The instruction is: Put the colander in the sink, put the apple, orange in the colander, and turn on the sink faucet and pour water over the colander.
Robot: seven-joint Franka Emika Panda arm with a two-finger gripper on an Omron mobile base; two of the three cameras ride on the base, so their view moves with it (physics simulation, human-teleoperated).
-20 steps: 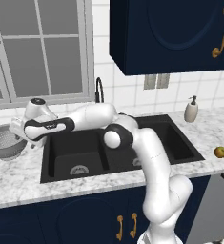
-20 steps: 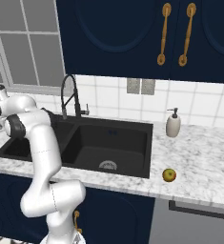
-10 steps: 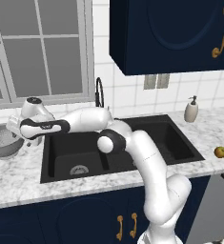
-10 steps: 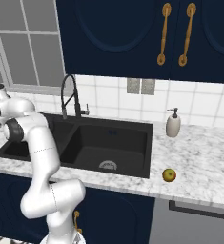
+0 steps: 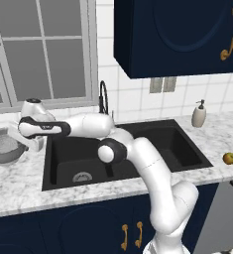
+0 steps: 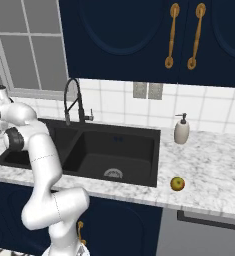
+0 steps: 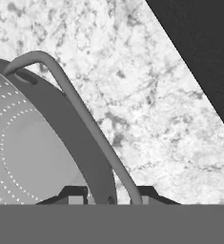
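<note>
The silver-grey colander (image 5: pixel 3 148) sits on the marble counter left of the black sink (image 5: pixel 138 151). My gripper (image 5: pixel 21 141) is at its right rim. In the hand view my gripper (image 7: pixel 111 198) is shut on the colander (image 7: pixel 32 143), with the rim and its thin wire handle (image 7: pixel 80 109) between the fingertips (image 7: pixel 74 195). The apple (image 5: pixel 229 158) lies on the counter far right of the sink, also visible from the right base as the apple (image 6: pixel 177 183). The black gooseneck faucet (image 5: pixel 104 97) stands behind the sink and is dry. The orange is out of view.
A beige soap pump bottle (image 5: pixel 199 114) stands at the back right of the sink. The sink's edge (image 7: pixel 199 52) runs close beside the colander. A window is behind the colander and dark upper cabinets hang over the sink.
The arm has reached further left and down to the colander's rim. The jaws, open before, have closed on the rim.
</note>
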